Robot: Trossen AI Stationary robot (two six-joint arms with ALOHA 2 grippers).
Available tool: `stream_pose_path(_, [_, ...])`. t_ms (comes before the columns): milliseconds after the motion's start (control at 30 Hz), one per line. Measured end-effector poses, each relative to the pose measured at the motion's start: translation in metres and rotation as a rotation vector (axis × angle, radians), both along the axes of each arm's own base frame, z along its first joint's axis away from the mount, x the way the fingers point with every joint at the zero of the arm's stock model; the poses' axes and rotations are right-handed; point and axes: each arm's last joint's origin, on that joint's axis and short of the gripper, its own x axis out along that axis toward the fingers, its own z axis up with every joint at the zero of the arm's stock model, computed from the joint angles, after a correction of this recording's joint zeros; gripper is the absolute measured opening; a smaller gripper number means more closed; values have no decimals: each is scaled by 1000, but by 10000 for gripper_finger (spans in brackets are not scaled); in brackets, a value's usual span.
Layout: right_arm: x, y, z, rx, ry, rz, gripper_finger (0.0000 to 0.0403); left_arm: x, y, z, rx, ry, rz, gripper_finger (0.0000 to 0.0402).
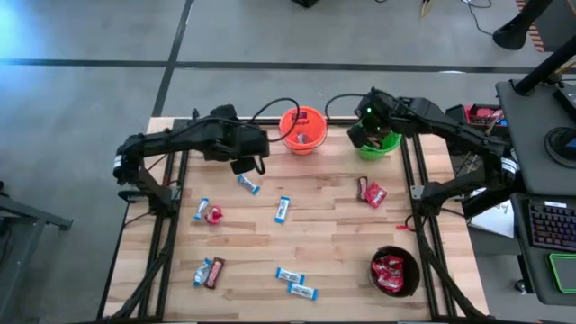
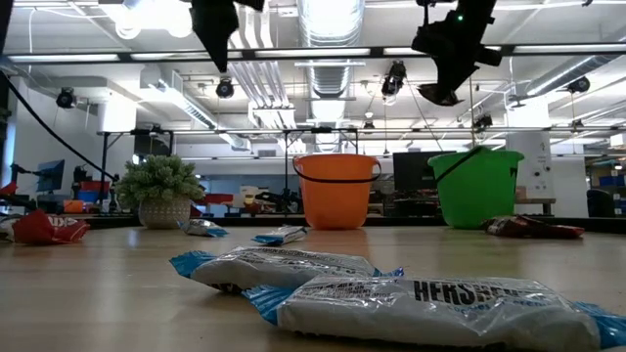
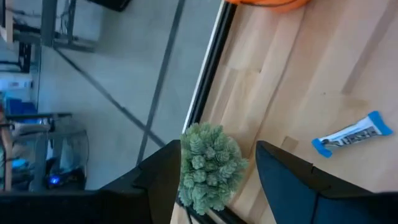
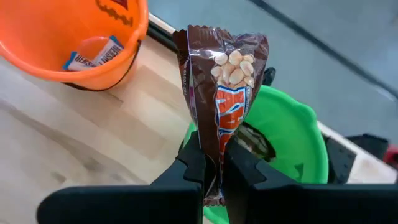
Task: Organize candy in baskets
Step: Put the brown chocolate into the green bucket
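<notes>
Orange basket [image 3: 266, 3] cut off at edge; plant [image 3: 208, 167] base hidden.

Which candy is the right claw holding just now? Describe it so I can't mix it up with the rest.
Find the green basket at the table's far edge, beside the orange basket. Just above it the right claw is shut on a brown bar, held upright. It is the only candy off the table, with peanuts pictured on its wrapper and orange lettering.

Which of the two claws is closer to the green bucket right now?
The right. The right gripper hangs just above the green bucket, shut on a brown candy bar. The left gripper is open, past the orange bucket, over the table's left half.
</notes>
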Motion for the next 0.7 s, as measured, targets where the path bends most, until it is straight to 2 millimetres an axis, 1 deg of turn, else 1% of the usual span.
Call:
stream_pose_path(133, [-9, -7, 1, 63, -3, -20, 17, 7, 9, -8, -5, 16, 42, 190])
stream_pose_path(300, [-17, -14, 0, 79, 22, -52, 17, 3, 21, -8, 0, 21, 80, 190])
stream_pose_path(467, [-22, -19, -3, 91, 35, -83, 17, -17, 42, 5, 6, -20, 161, 190])
stream_pose_path(700, [-25, -29, -8, 126, 37, -128, 17, -41, 58, 19, -12, -20, 168, 190])
